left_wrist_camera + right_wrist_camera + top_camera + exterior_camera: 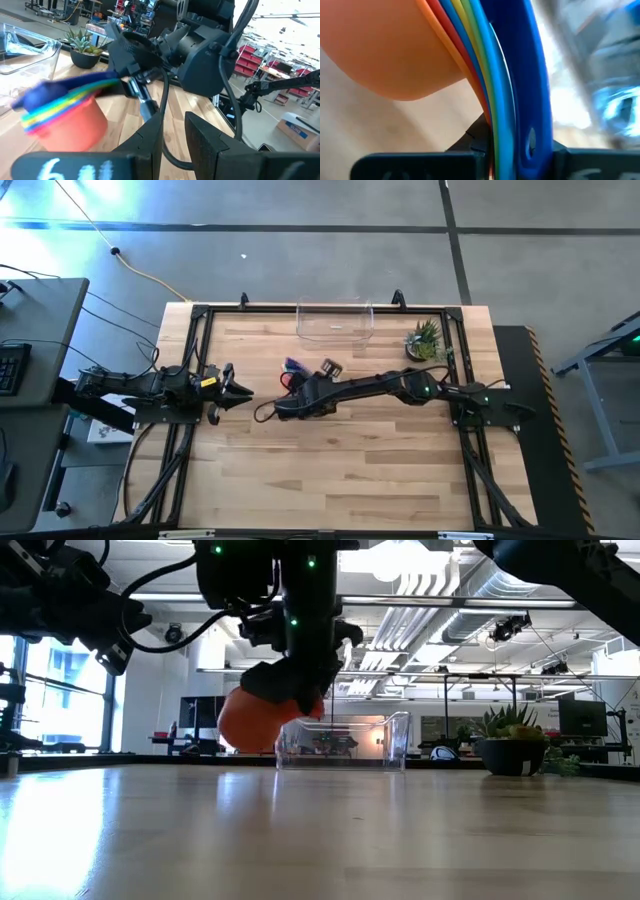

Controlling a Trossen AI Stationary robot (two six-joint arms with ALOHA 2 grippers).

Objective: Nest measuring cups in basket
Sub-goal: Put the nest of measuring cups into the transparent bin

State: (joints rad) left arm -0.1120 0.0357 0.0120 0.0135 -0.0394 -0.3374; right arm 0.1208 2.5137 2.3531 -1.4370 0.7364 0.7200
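Already clamped in the right hand (512,150) by their handles, the nested measuring cups (65,112) were held short of the clear basket (335,321), which lay farther across the bench (330,470).

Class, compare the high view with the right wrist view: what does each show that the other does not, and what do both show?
Only the high view shows the whole table, the potted plant, the waiting left tool at the table's left edge, and the basket standing empty at the far edge. Only the right wrist view shows the stacked cup handles close up, pinched in the right tool. Both show the nested measuring cups.
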